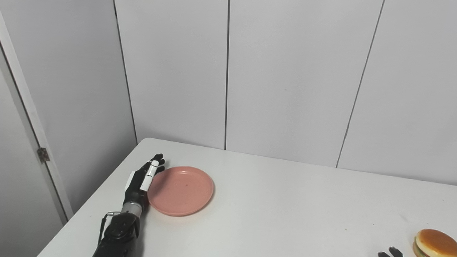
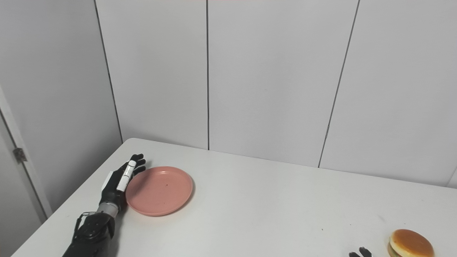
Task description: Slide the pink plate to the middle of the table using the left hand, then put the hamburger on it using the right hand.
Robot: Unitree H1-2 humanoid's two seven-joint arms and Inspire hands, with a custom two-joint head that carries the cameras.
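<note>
On the table's (image 1: 271, 200) left, my left hand (image 1: 141, 182) lies on its side, fingers extended, against the pink plate's (image 1: 181, 190) rim. My right hand (image 1: 391, 253) barely shows beside the hamburger (image 1: 436, 243); I can't tell its grip.

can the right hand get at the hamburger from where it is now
Probably yes. Only the right hand's fingertips show at the bottom edge, just left of the hamburger, with bare table between them and nothing in the way. Whether it is open cannot be told.
</note>
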